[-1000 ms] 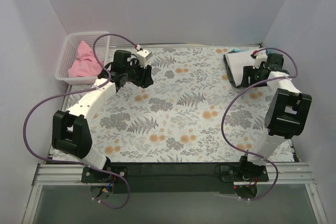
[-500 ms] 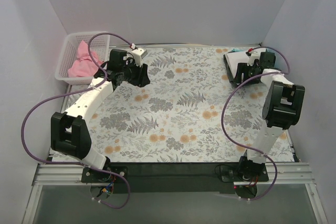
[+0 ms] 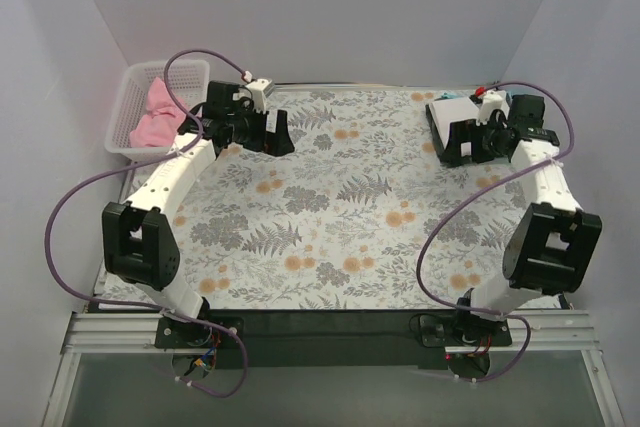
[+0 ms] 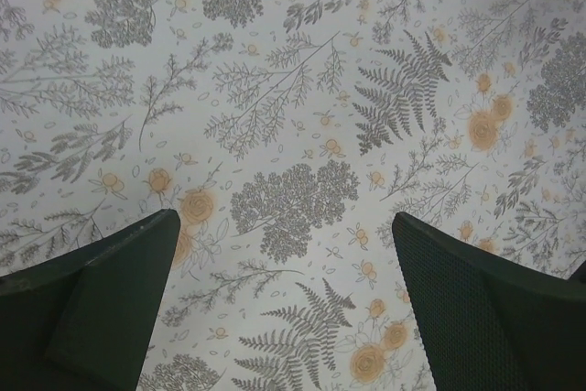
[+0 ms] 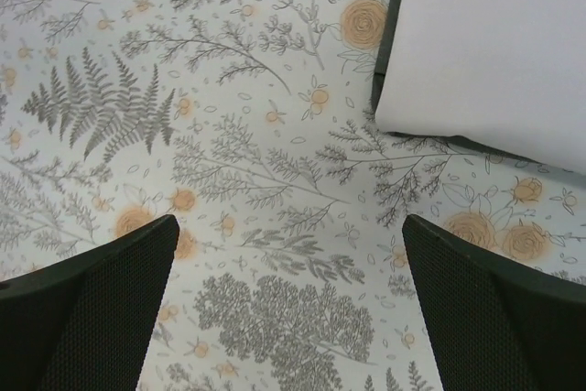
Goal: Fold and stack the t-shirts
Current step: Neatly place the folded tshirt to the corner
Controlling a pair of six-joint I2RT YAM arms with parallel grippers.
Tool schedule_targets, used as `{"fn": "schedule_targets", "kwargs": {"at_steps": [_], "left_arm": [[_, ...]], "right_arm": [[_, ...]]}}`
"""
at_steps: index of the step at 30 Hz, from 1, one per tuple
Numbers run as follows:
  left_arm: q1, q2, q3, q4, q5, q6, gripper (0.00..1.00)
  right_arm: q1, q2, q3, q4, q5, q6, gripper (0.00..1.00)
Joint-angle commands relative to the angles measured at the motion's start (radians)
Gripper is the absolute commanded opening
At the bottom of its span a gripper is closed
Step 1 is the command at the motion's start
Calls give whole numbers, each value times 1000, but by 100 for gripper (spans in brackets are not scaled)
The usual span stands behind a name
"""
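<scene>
A crumpled pink t-shirt (image 3: pixel 155 119) lies in the white lattice basket (image 3: pixel 133 77) at the back left. At the back right sits a folded stack: a white t-shirt (image 3: pixel 452 117) (image 5: pixel 494 52) on a dark grey-green one (image 5: pixel 388 34), with a sliver of teal (image 3: pixel 450 95) behind. My left gripper (image 3: pixel 282 139) (image 4: pixel 282 217) hovers open over bare cloth just right of the basket, nothing between its fingers (image 4: pixel 101 309). My right gripper (image 3: pixel 456 150) (image 5: pixel 290 222) is open and empty at the stack's near-left corner.
The floral table cloth (image 3: pixel 340 217) covers the whole table. White walls close in the back and both sides. Purple cables loop off both arms. A metal rail (image 3: pixel 320 332) runs along the near edge by the arm bases.
Both grippers have opened wider. The left gripper shifted a little toward the back. The right arm swung its elbow outward to the right, its gripper staying by the stack.
</scene>
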Motion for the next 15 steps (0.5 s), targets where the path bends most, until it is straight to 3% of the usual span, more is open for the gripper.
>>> {"fn": "schedule_targets", "kwargs": {"at_steps": [1, 11, 15], "left_arm": [[7, 27, 4, -119, -2, -53, 96], [9, -137, -287, -82, -45, -58, 97], [12, -194, -312, -95, -63, -65, 97]], "right_arm": [[21, -127, -43, -116, -38, -85, 98], [151, -323, -307, -132, 25, -205, 98], [164, -385, -331, -130, 39, -194, 98]]}}
